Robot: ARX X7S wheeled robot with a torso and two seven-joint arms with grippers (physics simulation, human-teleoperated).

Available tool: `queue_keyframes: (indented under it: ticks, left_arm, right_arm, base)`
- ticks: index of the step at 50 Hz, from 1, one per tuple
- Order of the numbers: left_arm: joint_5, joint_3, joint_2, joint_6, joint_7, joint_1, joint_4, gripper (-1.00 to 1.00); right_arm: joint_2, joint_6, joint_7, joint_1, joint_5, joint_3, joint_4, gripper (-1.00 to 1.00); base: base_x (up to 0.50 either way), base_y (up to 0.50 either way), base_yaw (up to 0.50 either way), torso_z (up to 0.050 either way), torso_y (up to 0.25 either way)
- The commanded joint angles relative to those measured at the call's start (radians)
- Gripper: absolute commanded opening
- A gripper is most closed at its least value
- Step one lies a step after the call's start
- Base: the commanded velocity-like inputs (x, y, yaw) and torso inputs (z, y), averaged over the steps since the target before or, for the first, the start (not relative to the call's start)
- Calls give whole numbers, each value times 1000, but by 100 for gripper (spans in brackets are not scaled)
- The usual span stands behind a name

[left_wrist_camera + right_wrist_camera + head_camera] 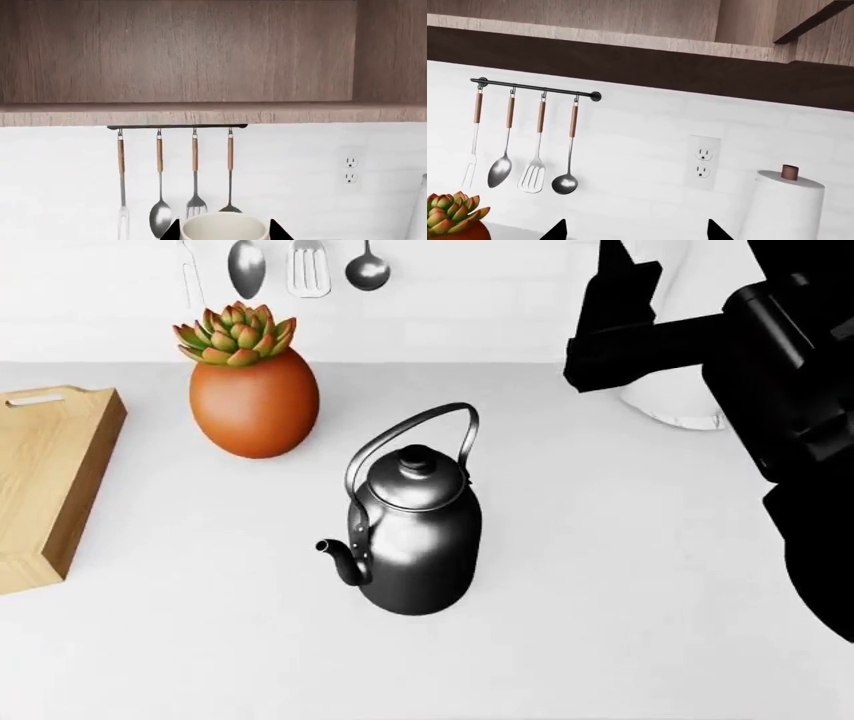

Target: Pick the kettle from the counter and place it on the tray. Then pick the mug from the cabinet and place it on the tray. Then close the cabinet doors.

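The dark metal kettle stands upright on the white counter, spout toward the tray, with no gripper touching it. Only the end of the wooden tray shows, at the far left, and that part is bare. The off-white mug sits between the fingertips of my left gripper, which is shut on it, held in the air in front of the backsplash below the cabinet. My right gripper is open and empty, raised toward the wall; its black arm fills the head view's right side.
An orange plant pot with a succulent stands behind the kettle, between it and the tray. A utensil rail hangs on the wall. A paper towel roll stands at the back right. A cabinet door edge juts out above.
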Motion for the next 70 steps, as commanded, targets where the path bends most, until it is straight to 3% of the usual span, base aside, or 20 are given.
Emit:
queue_keyframes:
  ticks: [1, 18, 61, 70]
  left_arm:
    - [52, -56, -89, 37, 69, 127, 92, -100]
    - [-58, -124, -181, 80, 19, 263, 202, -100]
    - [-78, -117, -222, 138, 43, 340, 247, -100]
    - [-65, -127, -232, 148, 62, 369, 259, -100]
  right_arm:
    - [24, -24, -8, -67, 1, 21, -43, 100]
    - [69, -47, 22, -128, 30, 51, -127, 100]
    - [107, -55, 121, -3, 154, 20, -122, 100]
    - [114, -49, 151, 61, 200, -1, -99, 100]
  base:
    - [0, 0, 0, 0, 0]
    - [0, 25, 0, 0, 1]
    - [-2, 500, 0, 0, 0]
    - [-1, 196, 0, 0, 1]
